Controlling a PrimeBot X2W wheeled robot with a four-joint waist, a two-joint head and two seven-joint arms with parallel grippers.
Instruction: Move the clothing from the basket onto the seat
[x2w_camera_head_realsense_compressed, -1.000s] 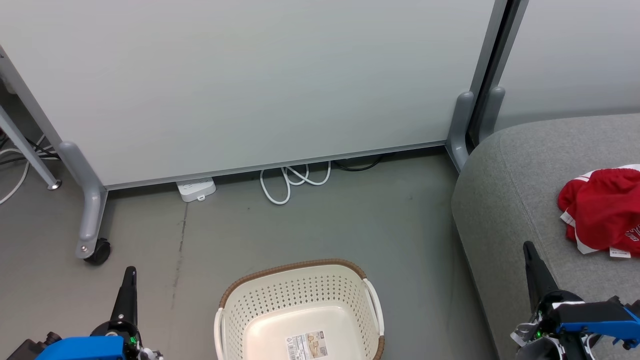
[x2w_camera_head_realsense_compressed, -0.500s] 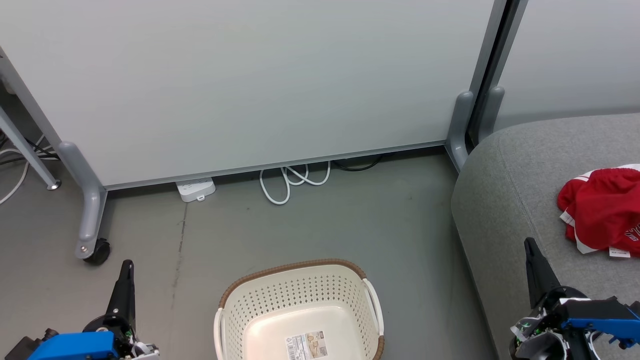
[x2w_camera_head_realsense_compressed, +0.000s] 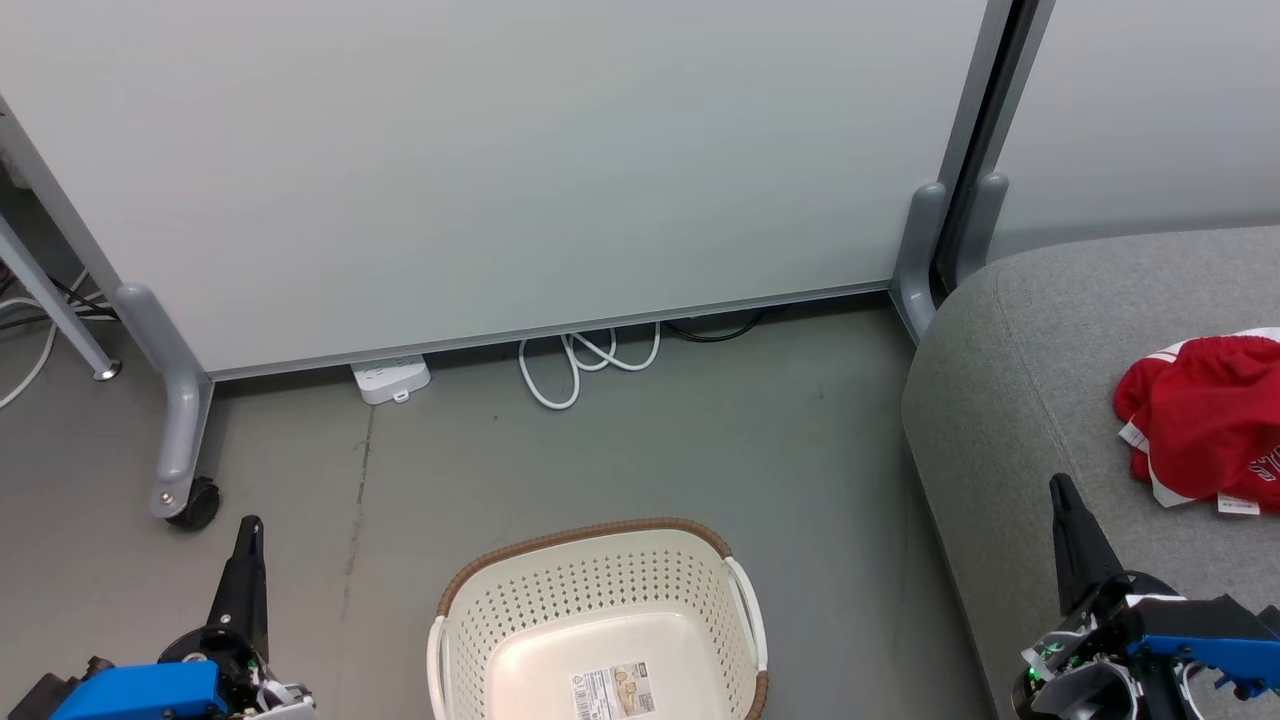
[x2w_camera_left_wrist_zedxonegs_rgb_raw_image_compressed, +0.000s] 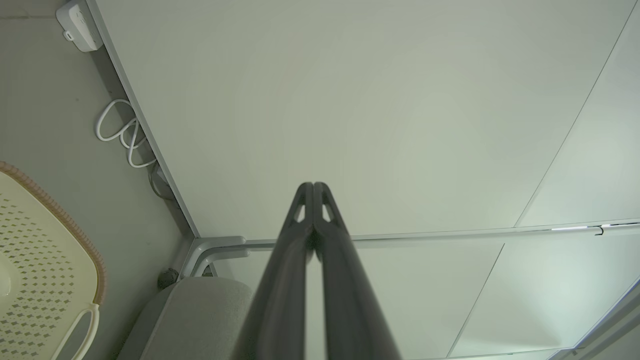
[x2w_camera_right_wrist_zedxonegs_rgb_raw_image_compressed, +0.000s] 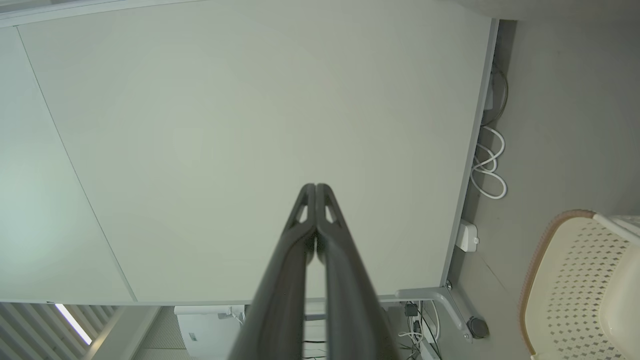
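the basket (x2w_camera_head_realsense_compressed: 590, 528) stands on the floor (x2w_camera_head_realsense_compressed: 700, 450) between the two arms. nothing red is seen in it, and a paper label (x2w_camera_head_realsense_compressed: 612, 692) lies on its bottom. its near part is cut off by the lower edge of the head view, so that part cannot be checked. the clothing (x2w_camera_head_realsense_compressed: 1200, 420) is heaped on the seat (x2w_camera_head_realsense_compressed: 1010, 400) at the right of the head view, partly cut by the frame edge and well apart from the basket.

the left gripper (x2w_camera_head_realsense_compressed: 250, 530) is held high to the left of the basket, and the right gripper (x2w_camera_head_realsense_compressed: 1062, 490) high over the seat's near part. in each wrist view the two fingers (x2w_camera_left_wrist_zedxonegs_rgb_raw_image_compressed: 280, 280) are pressed tip to tip with nothing between them, so both are closed and empty.

the transfer is judged to be finished or nearly so, and the step in hand is taken as a check and a retreat. it is done well if the hidden near part of the basket is looked into before the work is called complete. the arms are best drawn back clear of the basket rim and of the heap, so that nothing is dragged off the cushion. the heap lies back from the seat's rounded left edge, so no nudge seems needed.
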